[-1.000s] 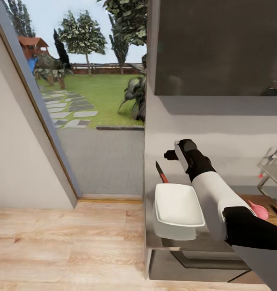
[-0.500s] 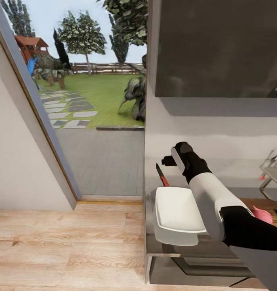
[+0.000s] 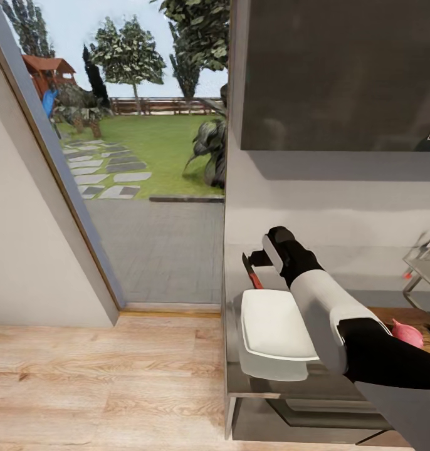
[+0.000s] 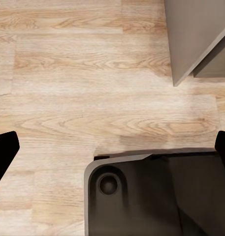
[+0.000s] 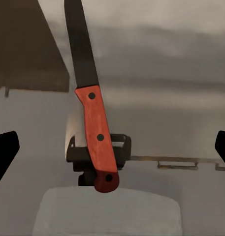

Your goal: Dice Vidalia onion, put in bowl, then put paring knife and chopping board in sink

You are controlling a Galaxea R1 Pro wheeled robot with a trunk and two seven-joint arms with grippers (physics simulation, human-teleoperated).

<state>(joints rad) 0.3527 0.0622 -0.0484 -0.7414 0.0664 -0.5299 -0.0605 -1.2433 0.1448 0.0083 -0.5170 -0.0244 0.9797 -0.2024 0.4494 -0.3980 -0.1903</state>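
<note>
At the left end of the long smooth grey bench (image 3: pixel 390 275) lies the small paring knife (image 3: pixel 251 272) with a dark pointed blade and a red riveted handle, flat on the surface just behind the shallow white squarish bowl (image 3: pixel 274 329). The right gripper (image 3: pixel 257 258) hangs over it; in the right wrist view the knife (image 5: pixel 92 118) sits midway between the two dark fingertips at the frame's edges, so this gripper is spread wide and grasps nothing, most likely lined up to take the handle. The bowl (image 5: pixel 107 212) shows pale and blurred beneath the handle's end there.

Further right, the small rounded pinkish-red Vidalia onion (image 3: pixel 407 333) rests whole on the brown wooden chopping board (image 3: pixel 422 316), presumably waiting for the blade. Beyond it a grey metal rack (image 3: pixel 422 266) is near the frame's edge.

The left gripper (image 4: pixel 112 157) points at the pale wooden floor (image 4: pixel 82 88), fingers spread apart and empty, likely parked out of the way.
</note>
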